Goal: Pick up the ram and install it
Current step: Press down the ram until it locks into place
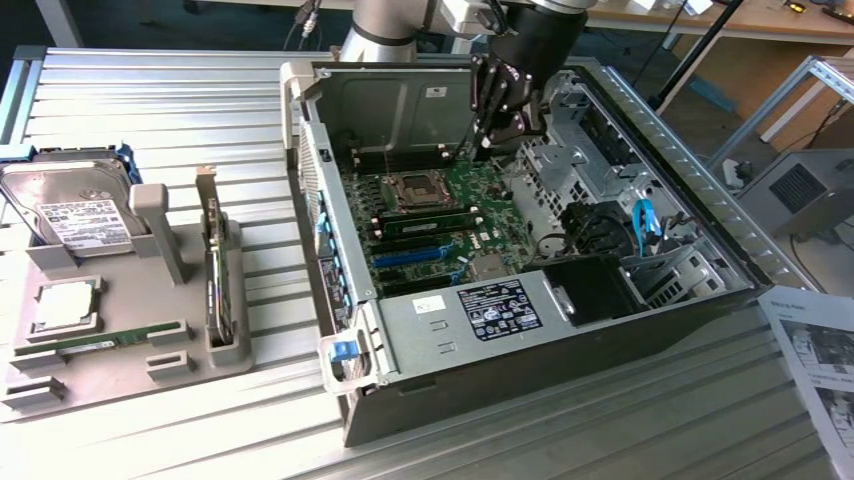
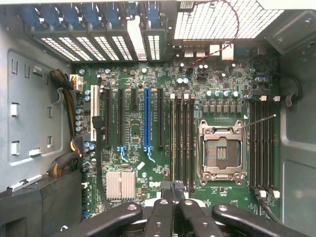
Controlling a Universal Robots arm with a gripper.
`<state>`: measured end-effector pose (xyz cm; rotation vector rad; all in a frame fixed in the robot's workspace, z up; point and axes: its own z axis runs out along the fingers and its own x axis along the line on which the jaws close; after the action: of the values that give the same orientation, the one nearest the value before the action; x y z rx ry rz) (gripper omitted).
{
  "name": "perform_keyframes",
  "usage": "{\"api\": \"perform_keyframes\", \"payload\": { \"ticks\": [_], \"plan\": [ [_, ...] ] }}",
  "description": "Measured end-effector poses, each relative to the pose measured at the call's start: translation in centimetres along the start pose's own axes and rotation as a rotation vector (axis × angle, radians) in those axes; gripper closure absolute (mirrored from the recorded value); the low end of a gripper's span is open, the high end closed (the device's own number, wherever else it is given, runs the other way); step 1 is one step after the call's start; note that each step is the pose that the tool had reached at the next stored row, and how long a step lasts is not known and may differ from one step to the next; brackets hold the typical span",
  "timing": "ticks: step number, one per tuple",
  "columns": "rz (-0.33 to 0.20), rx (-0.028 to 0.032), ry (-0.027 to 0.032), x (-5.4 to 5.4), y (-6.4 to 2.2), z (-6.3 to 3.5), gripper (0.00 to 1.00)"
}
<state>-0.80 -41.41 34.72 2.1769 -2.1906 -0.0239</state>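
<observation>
Inside the open computer case (image 1: 334,130), my gripper (image 1: 497,138) hangs over the motherboard (image 1: 454,185). In the wrist view my gripper (image 2: 173,197) is shut, its black fingers pressed together with nothing between them. The ram (image 2: 172,143) stands edge-on in the memory slot farthest from the empty processor socket (image 2: 220,150). My fingertips are right over the ram's near end; I cannot tell whether they touch it. In the exterior view the ram (image 1: 430,226) is a thin green strip below the socket (image 1: 414,187).
A grey tray (image 1: 187,350) at the exterior view's left holds a hard drive (image 1: 74,215), a square silver chip (image 1: 64,305), a flat green stick (image 1: 100,343) and an upright card (image 1: 214,270). Case walls and drive cages surround the board. Paper sheets (image 1: 814,350) lie at the right.
</observation>
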Motion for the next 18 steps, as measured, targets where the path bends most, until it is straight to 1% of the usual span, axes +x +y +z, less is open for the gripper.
{"api": "perform_keyframes", "payload": {
  "ticks": [2, 6, 18],
  "plan": [
    [0.000, 0.0006, -0.0001, 0.00, 0.02, 0.01, 0.89],
    [0.000, 0.0040, -0.0001, 0.00, 0.13, 0.01, 0.89],
    [0.000, 0.0040, 0.0000, 0.00, 0.13, 0.01, 0.89]
  ]
}}
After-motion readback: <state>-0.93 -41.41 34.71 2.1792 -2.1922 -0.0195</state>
